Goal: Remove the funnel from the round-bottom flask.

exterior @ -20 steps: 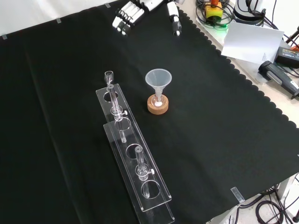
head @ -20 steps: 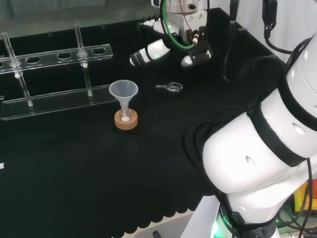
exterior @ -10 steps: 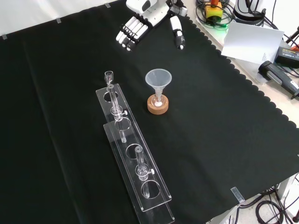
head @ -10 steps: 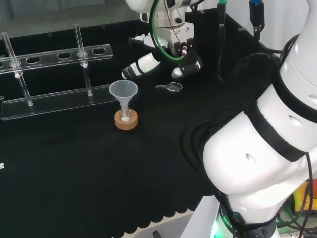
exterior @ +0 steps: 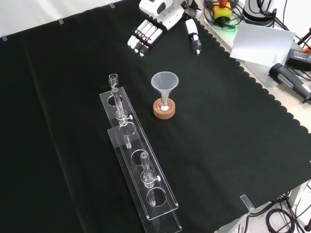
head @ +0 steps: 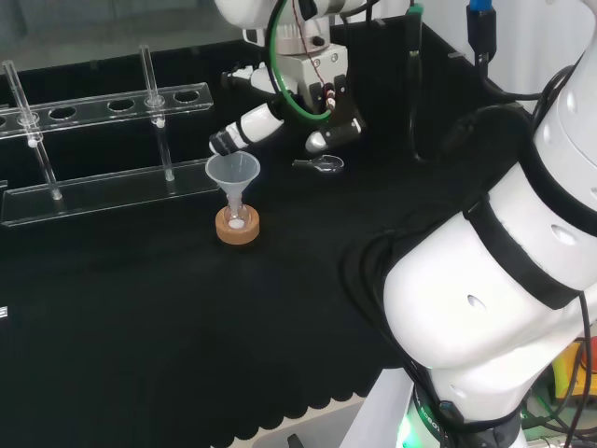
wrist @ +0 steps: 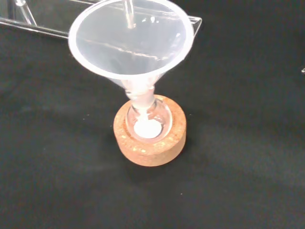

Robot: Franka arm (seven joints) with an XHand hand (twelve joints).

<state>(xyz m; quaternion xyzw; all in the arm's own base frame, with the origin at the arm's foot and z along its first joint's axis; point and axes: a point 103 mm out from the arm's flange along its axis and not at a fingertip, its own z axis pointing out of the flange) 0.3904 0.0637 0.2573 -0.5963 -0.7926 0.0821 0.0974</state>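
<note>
front view: funnel (exterior: 164,83) in flask (exterior: 164,107)

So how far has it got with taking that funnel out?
Nothing is done yet: the funnel sits upright in the flask on its cork ring. In hand is the approach: the hand hangs above the cloth beyond the funnel in the front view, fingers straight, touching nothing. Left to do: reach the funnel, grasp it and lift it clear of the flask.

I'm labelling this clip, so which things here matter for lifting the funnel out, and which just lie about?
For the job:
funnel
round-bottom flask
cork ring
hand, open, apart from the funnel

Lying about:
clear rack
small glass piece
</note>
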